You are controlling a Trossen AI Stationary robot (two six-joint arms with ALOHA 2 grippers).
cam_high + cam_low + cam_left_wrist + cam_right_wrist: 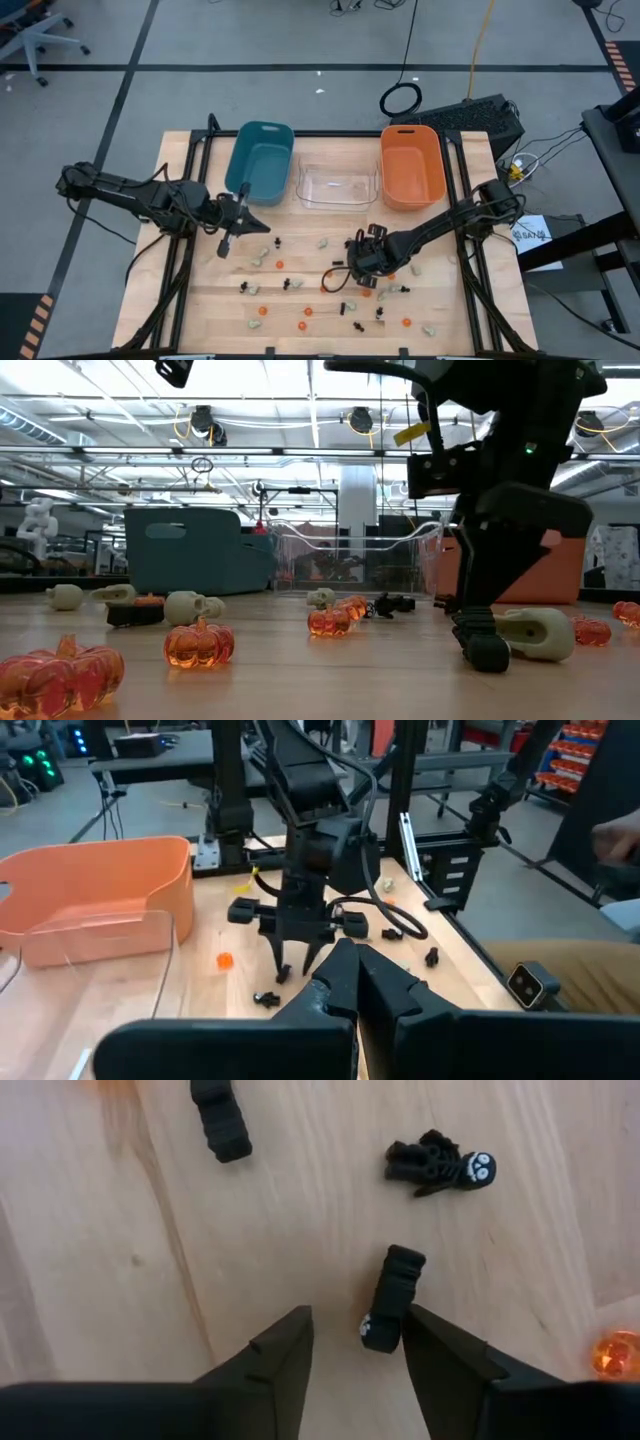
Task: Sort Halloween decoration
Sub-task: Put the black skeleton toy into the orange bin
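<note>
**A:** Where is the right gripper (355,1342) now, if we take the orange plastic bin (412,165) as the landmark?

**B:** It is low over the wooden table (200,300), in front of the orange plastic bin and a little toward the clear plastic bin (337,186). Its two dark fingers are apart and they hold nothing.

**A:** And the thing it goes for?

**B:** I judge it is the small black skeleton trinket (392,1297) which lies on the wood just before the fingertips. In the right wrist view its near end, with a small white mark, is in the gap, very close to one finger; I cannot tell if they touch. Its long axis runs away from the gripper, roughly along the direction the fingers point, only a little slanted.

**A:** So the fingers would close across its narrow side?

**B:** Yes, I think so. But the trinket is not centred in the gap, so the gripper should probably shift a little sideways and go forward before it closes.

**A:** Other pieces near?

**B:** A second black skeleton with a white face (440,1164) lies farther out, and one more black piece (222,1120) is well apart.

**A:** The left gripper (226,243)?

**B:** It hangs in front of the teal plastic bin (260,160), fingers pressed together, empty. The right arm is clearly the nearer one.
</note>
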